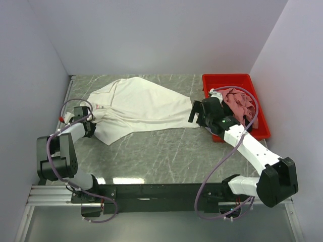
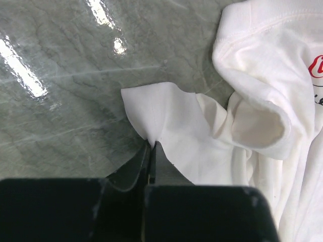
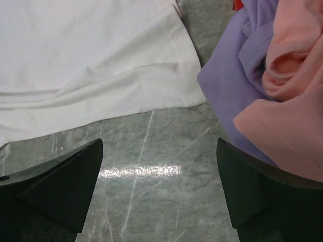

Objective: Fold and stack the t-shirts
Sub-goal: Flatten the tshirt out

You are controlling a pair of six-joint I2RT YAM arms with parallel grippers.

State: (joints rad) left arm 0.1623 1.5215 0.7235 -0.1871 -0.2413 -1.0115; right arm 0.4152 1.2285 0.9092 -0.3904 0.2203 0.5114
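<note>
The left pincer [image 2: 152, 148] was pinched tight on a corner of the white shirt [image 1: 139, 106], low on the gray table [image 1: 166, 156]. The right pincer [image 3: 159, 151] was wide open with nothing in it, by the shirt's other end. The white shirt lay spread between them. Farther right, a pink shirt [image 1: 241, 101] lay bunched in the red bin [image 1: 227, 79], touching a purple shirt [image 3: 227, 80].

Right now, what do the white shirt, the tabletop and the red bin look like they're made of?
The white shirt looks like soft matte knit, probably cotton: it creases and has a stitched hem. The tabletop looks like polished grey veined stone, with glare streaks; possibly laminate. The red bin seems smooth rigid plastic, going by its even molded rim.
</note>
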